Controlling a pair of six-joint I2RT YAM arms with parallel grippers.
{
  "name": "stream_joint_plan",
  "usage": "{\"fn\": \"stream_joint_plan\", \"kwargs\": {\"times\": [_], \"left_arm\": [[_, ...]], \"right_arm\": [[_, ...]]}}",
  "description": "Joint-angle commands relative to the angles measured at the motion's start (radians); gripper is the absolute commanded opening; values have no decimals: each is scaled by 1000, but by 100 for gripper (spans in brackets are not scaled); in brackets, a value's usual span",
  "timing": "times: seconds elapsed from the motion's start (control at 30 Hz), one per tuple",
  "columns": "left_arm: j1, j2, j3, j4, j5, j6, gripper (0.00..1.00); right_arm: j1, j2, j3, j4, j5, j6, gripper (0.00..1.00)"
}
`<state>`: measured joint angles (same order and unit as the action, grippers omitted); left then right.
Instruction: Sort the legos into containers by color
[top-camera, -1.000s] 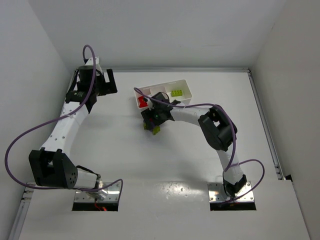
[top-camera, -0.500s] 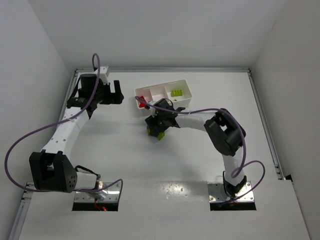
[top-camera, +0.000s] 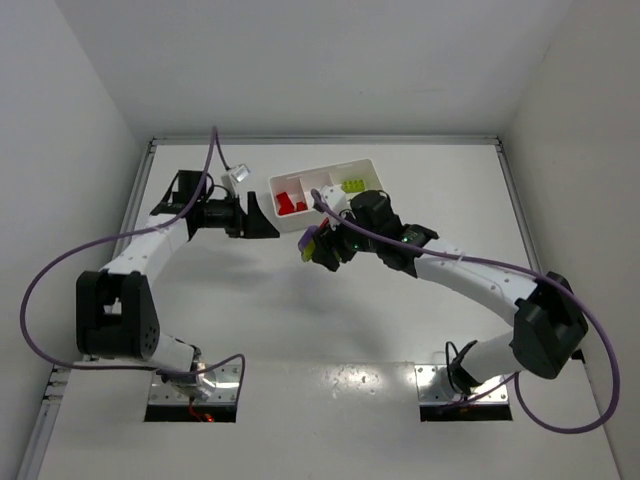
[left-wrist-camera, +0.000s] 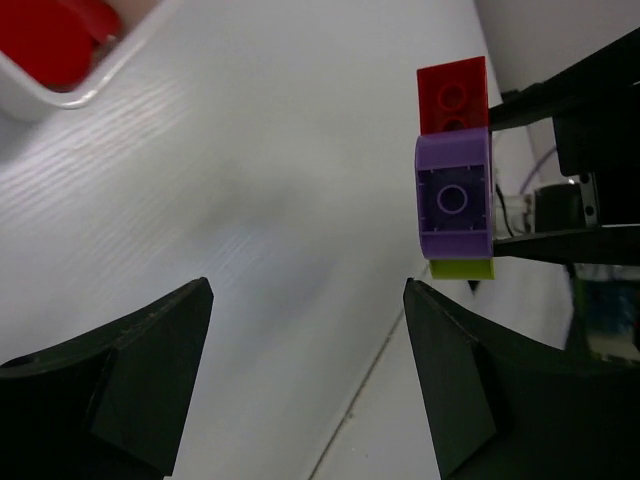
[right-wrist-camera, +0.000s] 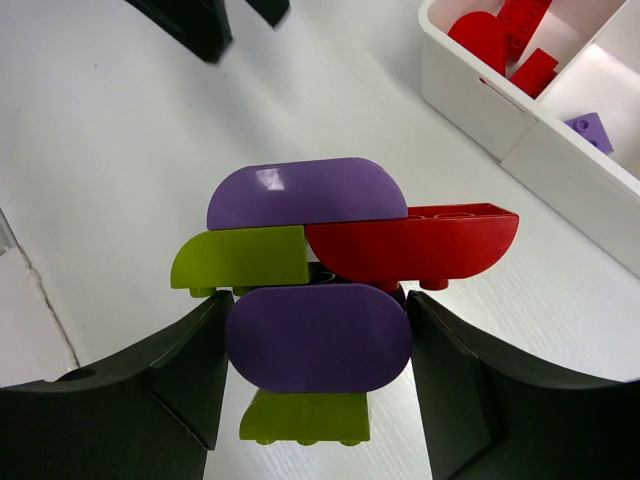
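My right fingers were clamped on a clump of bricks, purple, lime and red stuck together, held clear of the worktop near the tray. My left fingers stood wide apart and empty, facing the clump.

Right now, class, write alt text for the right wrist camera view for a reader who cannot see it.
A clump of joined purple, lime and red bricks is gripped between the right fingers. A white tray at upper right holds loose red bricks.
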<state>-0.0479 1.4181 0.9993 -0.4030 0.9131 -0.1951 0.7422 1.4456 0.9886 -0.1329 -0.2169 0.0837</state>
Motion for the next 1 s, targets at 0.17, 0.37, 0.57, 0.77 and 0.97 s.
{"fn": "stream_joint_plan", "kwargs": {"times": [0.17,0.37,0.57,0.77,0.97], "left_arm": [[-85,122,123,24,289,-29,83],[-148,140,156,24,290,-38,82],[-167,162,176,-3,247,-18,81],[-185,183,176,-26,190,-9,78],[-204,205,214,-45,204,20,74]], "right_arm": [[34,-39,-18,29,71,-48,0],[54,-39,-8,29,103,-58,0],[72,-30,12,29,103,-67,0],[72,-21,33,29,113,-76,0],[72,-11,51,29,122,-76,0]]}}
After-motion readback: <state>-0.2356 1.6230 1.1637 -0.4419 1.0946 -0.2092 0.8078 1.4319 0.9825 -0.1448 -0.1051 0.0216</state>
